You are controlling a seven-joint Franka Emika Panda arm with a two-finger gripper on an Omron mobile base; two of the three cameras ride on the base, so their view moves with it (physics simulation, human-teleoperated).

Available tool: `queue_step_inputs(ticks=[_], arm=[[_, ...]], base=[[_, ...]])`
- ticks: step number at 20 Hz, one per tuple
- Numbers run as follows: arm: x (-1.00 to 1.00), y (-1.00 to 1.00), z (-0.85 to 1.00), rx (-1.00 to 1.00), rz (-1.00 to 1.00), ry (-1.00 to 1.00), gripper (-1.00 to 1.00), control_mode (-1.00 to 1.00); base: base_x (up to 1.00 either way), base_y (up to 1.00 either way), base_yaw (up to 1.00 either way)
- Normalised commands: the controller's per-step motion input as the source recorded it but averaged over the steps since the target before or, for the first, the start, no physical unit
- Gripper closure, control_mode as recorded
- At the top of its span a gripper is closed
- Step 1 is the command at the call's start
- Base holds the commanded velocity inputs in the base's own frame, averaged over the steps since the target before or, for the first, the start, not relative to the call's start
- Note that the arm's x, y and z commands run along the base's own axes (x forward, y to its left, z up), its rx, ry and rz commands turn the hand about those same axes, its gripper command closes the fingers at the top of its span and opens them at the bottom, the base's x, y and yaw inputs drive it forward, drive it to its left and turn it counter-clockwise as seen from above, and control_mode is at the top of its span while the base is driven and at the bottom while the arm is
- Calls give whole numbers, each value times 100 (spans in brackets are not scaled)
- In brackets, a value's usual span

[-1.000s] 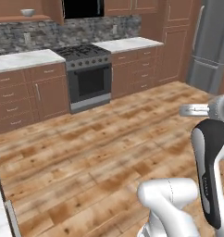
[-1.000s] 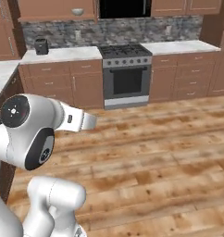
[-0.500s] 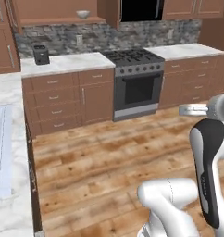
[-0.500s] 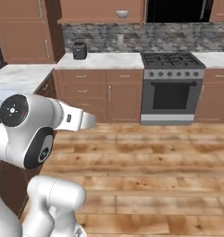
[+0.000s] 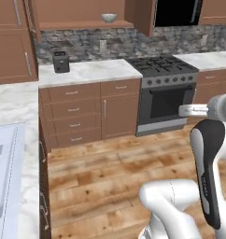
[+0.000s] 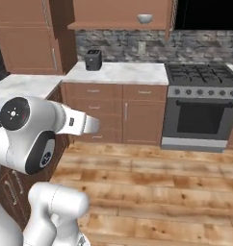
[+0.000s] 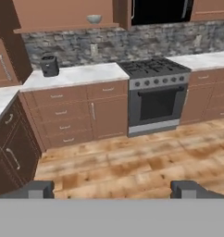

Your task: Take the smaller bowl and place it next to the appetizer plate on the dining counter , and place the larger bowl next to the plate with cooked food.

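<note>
From the left base camera, my arm (image 5: 209,168) rises at about four o'clock, white with a dark band down the forearm. A small pale bowl (image 5: 109,17) sits on a wooden shelf (image 5: 82,24) at twelve o'clock, above the stone backsplash — too small for me to tell which of the two bowls it is. A dark toaster (image 5: 60,61) stands on the marble counter with wooden drawers (image 5: 94,71) at about eleven o'clock, well apart from the stove (image 5: 164,93) at two o'clock. A pale sink (image 5: 3,172) lies at eight o'clock in a white worktop.

From the right base camera, my arm's round shoulder joint fills the eight o'clock part. The bowl (image 6: 145,18) rests on the shelf (image 6: 118,24) at about one o'clock, the toaster (image 6: 93,59) at eleven o'clock on the counter (image 6: 123,72), and the stove (image 6: 202,108) at three o'clock. Wooden floor (image 6: 157,192) spreads across the lower half.

From the hand camera, my gripper (image 7: 114,189) shows its two dark fingertips (image 7: 36,189) at seven and five o'clock, spread as wide as they go with nothing between them — released, grasping nothing. The bowl (image 7: 94,19) is at twelve o'clock on the shelf (image 7: 67,28), the toaster (image 7: 49,65) at ten o'clock on the counter (image 7: 81,74), and the stove (image 7: 155,95) just right of centre.
</note>
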Motion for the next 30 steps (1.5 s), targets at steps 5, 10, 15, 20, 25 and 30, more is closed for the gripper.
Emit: queue_step_inputs(ticks=[5,10,15,20,25,30], arm=[[0,0,0,0,0,0,-100,100],[0,0,0,0,0,0,-100,100],[0,0,0,0,0,0,-100,100],[0,0,0,0,0,0,-100,100],[0,0,0,0,0,0,-100,100],[0,0,0,0,0,0,-100,100]], base=[[100,-24,10],[100,-43,0],[100,-29,0],[100,-2,1],[100,2,1],[99,-10,0]])
